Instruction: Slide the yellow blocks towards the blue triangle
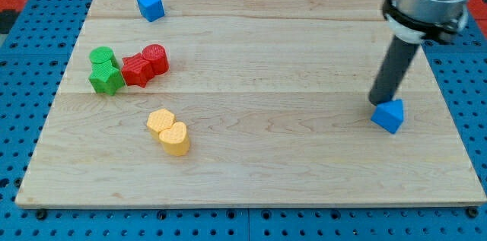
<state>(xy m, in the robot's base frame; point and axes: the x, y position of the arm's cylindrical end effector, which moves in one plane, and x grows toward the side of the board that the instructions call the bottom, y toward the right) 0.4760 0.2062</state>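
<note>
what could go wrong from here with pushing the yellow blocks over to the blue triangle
My tip sits right against the blue triangular block at the view's right, so pulling away carelessly could shift the target.

The two yellow blocks touch each other far off at the view's lower left; an off-centre push across the wooden board may split the pair.

Approaching from the view's left risks clipping the red blocks and green blocks just above them.

A straight dark rod, my tip [377,102] its lower end, hangs from a silver-grey, black-banded cylinder.
</note>
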